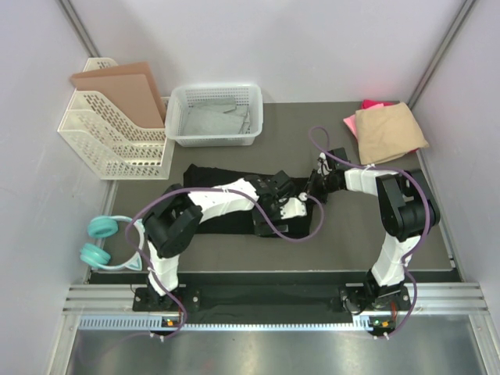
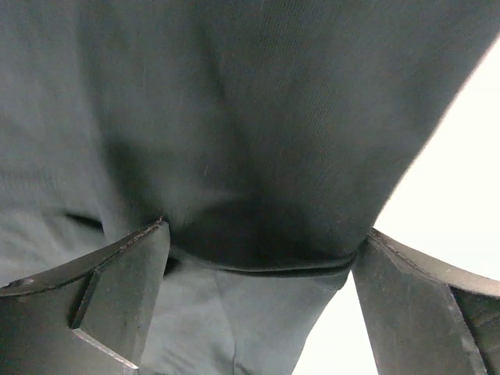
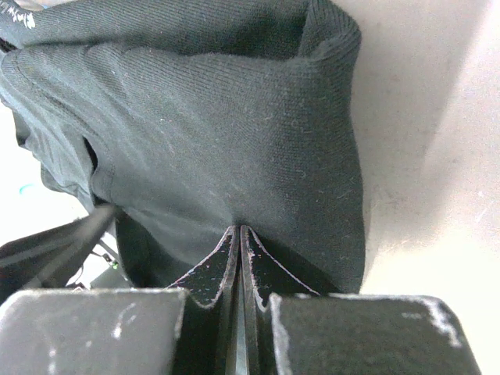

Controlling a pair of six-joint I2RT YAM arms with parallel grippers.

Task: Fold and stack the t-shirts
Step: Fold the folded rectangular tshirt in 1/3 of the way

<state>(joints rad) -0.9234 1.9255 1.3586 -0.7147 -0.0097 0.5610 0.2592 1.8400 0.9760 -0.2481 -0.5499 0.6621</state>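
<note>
The black t-shirt [image 1: 223, 178] lies partly bunched in the middle of the table. My right gripper [image 1: 315, 187] is at its right end, and in the right wrist view this gripper [image 3: 240, 228] is shut on a fold of the black cloth [image 3: 234, 133]. My left gripper [image 1: 293, 205] sits just left of it over the shirt. In the left wrist view the left gripper [image 2: 266, 234] is open wide, and a hem of the black cloth [image 2: 258, 156] spans the gap between its fingers. A folded tan t-shirt [image 1: 391, 131] lies at the back right on top of a pink one [image 1: 369, 105].
A white mesh basket [image 1: 180, 105] with grey cloth in it stands at the back centre. A white file rack [image 1: 109, 144] holding brown cardboard sheets [image 1: 121, 90] is at the back left. Teal headphones [image 1: 100, 241] lie at the left edge.
</note>
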